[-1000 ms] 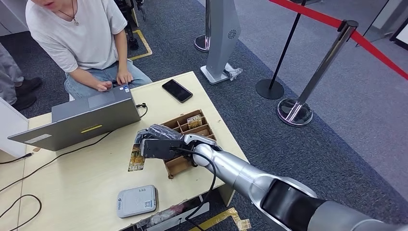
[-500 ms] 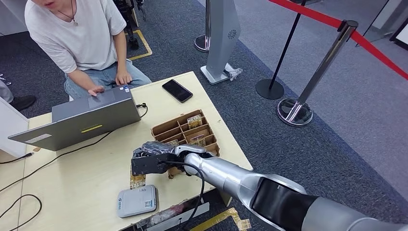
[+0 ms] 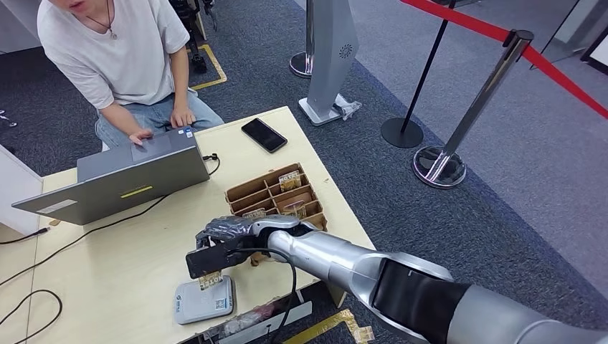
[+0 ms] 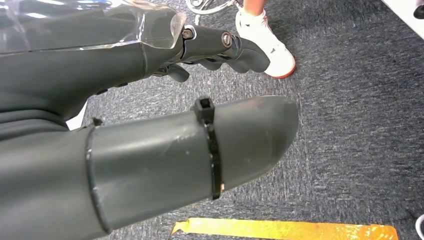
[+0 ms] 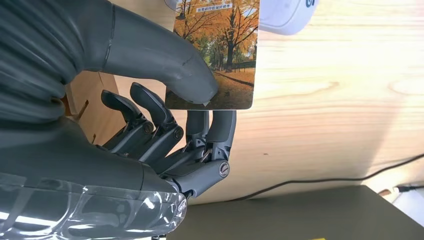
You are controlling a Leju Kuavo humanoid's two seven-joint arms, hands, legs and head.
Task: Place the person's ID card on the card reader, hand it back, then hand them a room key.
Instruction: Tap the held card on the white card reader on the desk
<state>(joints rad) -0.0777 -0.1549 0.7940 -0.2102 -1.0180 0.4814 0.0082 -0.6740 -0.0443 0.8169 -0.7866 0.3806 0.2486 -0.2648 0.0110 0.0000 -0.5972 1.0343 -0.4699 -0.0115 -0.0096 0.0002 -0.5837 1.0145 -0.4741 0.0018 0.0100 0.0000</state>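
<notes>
ID card [image 5: 220, 55], pinched by the right robot hand [image 3: 219, 240] above the card reader [image 3: 204, 299] at lower left, could slip from the thin thumb grip.

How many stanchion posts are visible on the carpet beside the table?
3. One black stanchion post stands behind, and one chrome stanchion post nearer on the right, both carrying the red belt; another chrome one stands beside the grey kiosk. Others may be outside the frame.

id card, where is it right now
The ID card is pinched in the right hand, hanging over the near end of the table, its lower edge at the white card reader.
</notes>
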